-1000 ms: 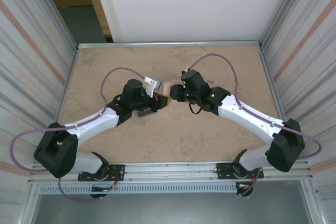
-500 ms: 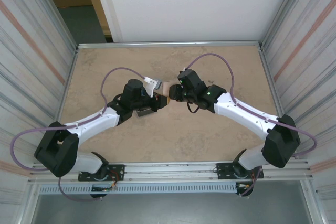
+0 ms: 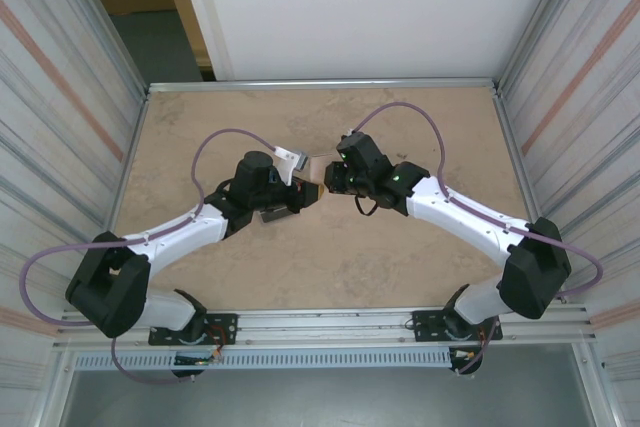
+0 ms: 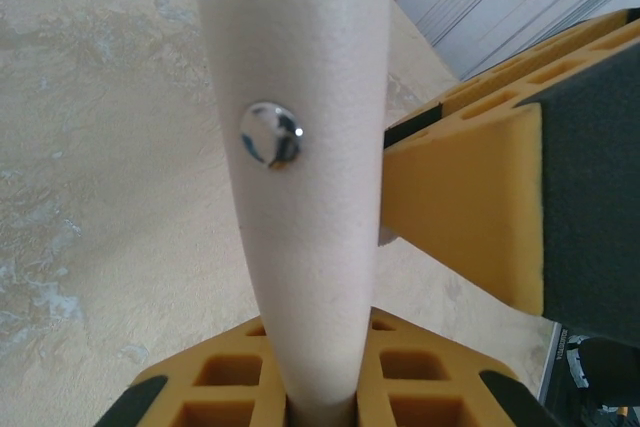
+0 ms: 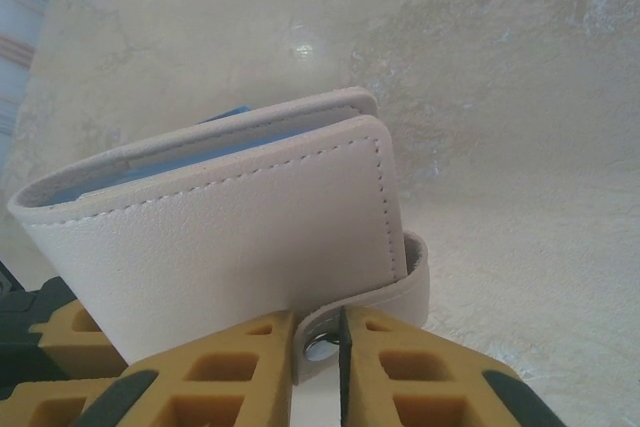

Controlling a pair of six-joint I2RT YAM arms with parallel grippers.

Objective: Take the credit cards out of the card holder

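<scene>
1. No writing, brand, number or sign is showing legibly on the card holder or anywhere around it.

Card holder is at mid-table, between the left gripper at its left and the right gripper at its right.
</scene>
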